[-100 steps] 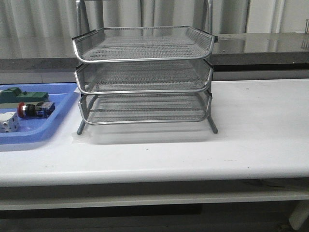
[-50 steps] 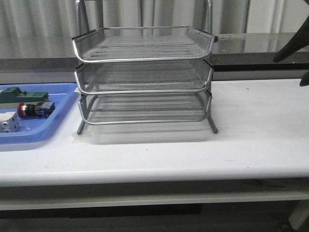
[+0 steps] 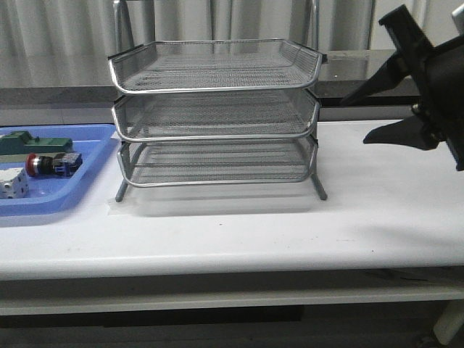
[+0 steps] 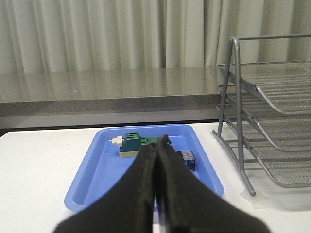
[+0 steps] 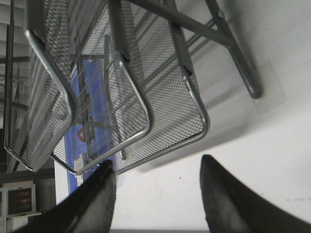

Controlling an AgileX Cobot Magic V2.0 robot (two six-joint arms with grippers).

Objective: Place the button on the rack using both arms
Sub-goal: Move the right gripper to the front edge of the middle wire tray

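The button (image 3: 49, 164) lies on its side in the blue tray (image 3: 65, 197), left of the rack (image 3: 217, 116). In the left wrist view only its blue body (image 4: 187, 159) shows beside my shut left gripper (image 4: 163, 141), which hovers short of the tray and holds nothing. The left gripper is out of the front view. My right gripper (image 3: 365, 116) is open and empty in the air, right of the rack at its middle tier. In the right wrist view it (image 5: 156, 162) faces the rack's front right corner (image 5: 194, 111).
A green block (image 3: 32, 143) and a white cube (image 3: 13, 185) share the blue tray with the button. A grey counter (image 3: 406, 69) runs behind the table. The rack's leg (image 3: 320, 190) stands on the white tabletop.
My right arm has come into the front view from the right edge and moved left toward the rack, jaws open. The button and rack have not moved.
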